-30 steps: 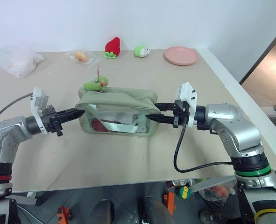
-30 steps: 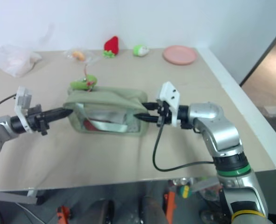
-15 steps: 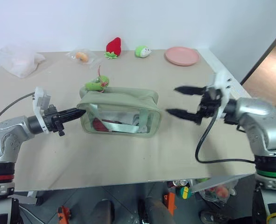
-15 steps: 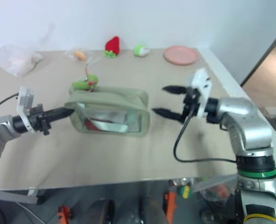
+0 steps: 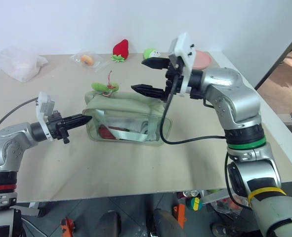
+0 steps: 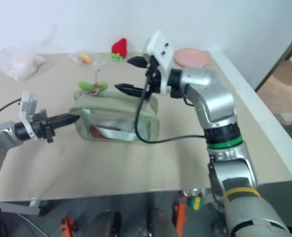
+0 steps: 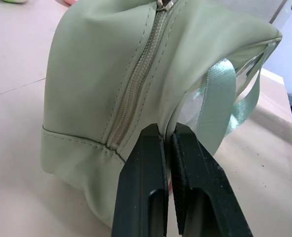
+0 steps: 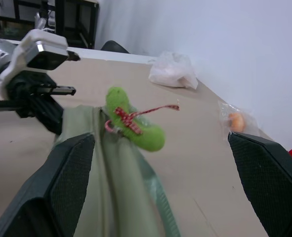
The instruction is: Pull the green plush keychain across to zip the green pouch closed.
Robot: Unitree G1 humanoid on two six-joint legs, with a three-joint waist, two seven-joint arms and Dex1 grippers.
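right gripper point(image 5: 153, 75) has let go of the green pouch point(image 5: 128, 106), now spread, rising toward the green plush keychain point(image 5: 104, 88); left gripper point(image 5: 84, 119) still pinches the pouch's end.

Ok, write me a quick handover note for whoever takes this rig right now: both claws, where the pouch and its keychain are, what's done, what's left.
Left claw: shut, pinching the left end of the green pouch, low beside the zipper.
Right claw: open, empty, level above the pouch's right end, aimed left toward the green plush keychain.
Pouch: on the table, clear window facing the robot.
Keychain: lies at the pouch's top left end.
Done: pouch braced by the left claw.
Left: grip the keychain with the right claw, pull it across toward the right end.
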